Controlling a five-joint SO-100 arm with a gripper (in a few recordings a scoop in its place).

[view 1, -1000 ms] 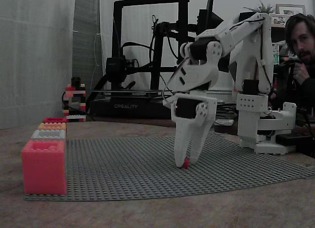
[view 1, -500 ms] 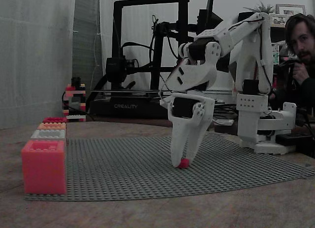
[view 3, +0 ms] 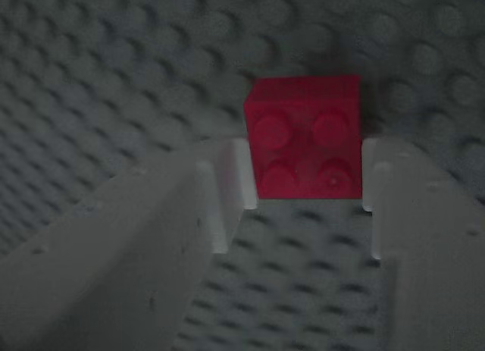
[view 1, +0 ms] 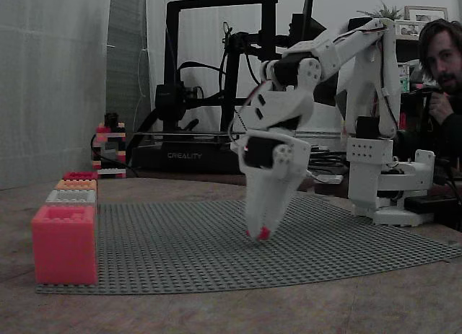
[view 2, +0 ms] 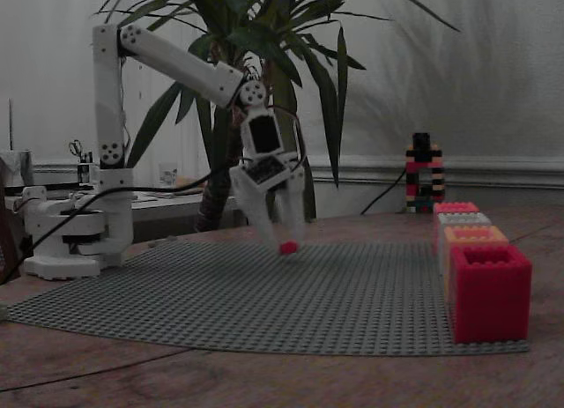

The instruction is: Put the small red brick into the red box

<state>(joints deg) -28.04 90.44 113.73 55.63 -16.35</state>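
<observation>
Wrist view puts the small red brick [view 3: 305,137] between my gripper's [view 3: 305,177] two fingertips, clamped studs-up, just above the grey studded baseplate [view 3: 114,78].

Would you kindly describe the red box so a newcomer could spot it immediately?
On the grey baseplate, a row of four boxes lines one edge. The red box is the end one, nearest the camera in a fixed view, deep crimson; its neighbour is orange.

The white arm reaches out from its base and bends down at the wrist; the gripper [view 1: 257,231] points downward, its fingers [view 3: 227,186] clamped on the small red brick [view 3: 305,137].
</observation>
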